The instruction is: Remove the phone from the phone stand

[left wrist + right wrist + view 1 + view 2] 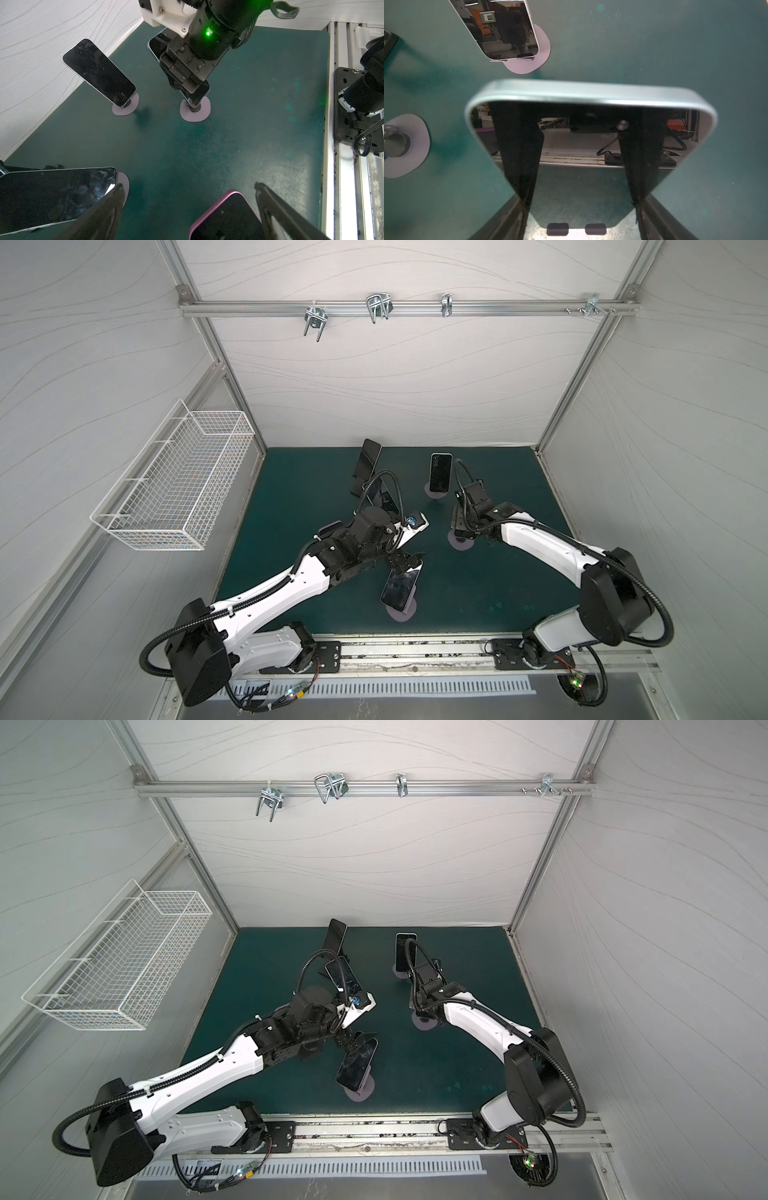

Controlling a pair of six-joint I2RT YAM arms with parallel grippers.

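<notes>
Surface: a dark green mat point(498, 593), enclosed by white walls point(374, 385) on an aluminium frame.
Container: a white wire basket point(174, 489) hangs on the left wall.
Phone: the phone point(591, 93) sits tilted on its lilac-based phone stand point(199, 116), right of the mat's middle.
Right jaws: the right gripper point(581, 199) has its fingers point(517, 220) at the phone's two side edges. Whether they pinch it cannot be told.
Left jaws: the left gripper point(188, 185) is spread wide and grips nothing. A pink-cased phone point(224, 218) lies between its fingers.
</notes>
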